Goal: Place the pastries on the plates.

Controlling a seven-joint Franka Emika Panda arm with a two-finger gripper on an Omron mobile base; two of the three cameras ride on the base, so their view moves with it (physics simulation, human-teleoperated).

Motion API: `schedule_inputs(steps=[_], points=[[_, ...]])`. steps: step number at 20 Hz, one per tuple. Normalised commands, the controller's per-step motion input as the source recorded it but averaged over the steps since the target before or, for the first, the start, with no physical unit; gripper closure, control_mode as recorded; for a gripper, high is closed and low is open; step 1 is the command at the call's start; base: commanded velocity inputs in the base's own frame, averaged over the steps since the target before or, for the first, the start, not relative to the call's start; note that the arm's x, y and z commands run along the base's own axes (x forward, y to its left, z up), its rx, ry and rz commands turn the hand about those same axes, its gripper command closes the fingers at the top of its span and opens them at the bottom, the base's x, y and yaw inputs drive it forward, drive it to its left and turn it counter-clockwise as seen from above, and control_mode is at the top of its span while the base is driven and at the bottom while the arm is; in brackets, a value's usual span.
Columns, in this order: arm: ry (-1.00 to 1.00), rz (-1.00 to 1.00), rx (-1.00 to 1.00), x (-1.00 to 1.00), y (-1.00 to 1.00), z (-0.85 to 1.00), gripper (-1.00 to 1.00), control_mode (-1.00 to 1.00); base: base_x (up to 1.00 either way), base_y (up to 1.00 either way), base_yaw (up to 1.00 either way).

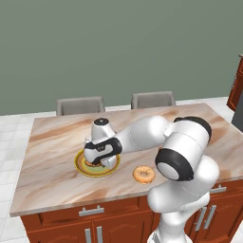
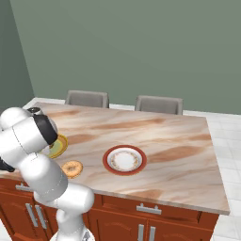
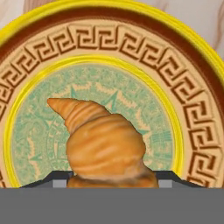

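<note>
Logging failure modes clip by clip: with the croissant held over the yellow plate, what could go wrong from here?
1. The croissant sits between the fingertips of the end effector above the yellow plate's green centre; if it sticks to a finger on release, it could tip or get dragged toward the rim.
2. The donut lies on the counter near the front edge, close to the arm; a careless swing back might knock it off.

marble island counter (image 1: 57, 180), two grey chairs (image 1: 80, 105) behind, wood cabinets (image 1: 61, 223)
</note>
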Motion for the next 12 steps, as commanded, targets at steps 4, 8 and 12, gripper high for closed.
schedule_inputs(steps=[4, 8, 12], points=[[0.00, 0.00, 0.00, 0.00, -0.03, 0.00, -1.00, -1.00, 0.00, 0.00, 0.00], [0.00, -0.01, 0.00, 0.00, -0.09, 0.15, -1.00, -1.00, 0.00, 0.00, 0.00], [-0.06, 0.00, 0.00, -0.09, -0.02, 0.57, -1.00, -1.00, 0.00, 0.00, 0.00]])
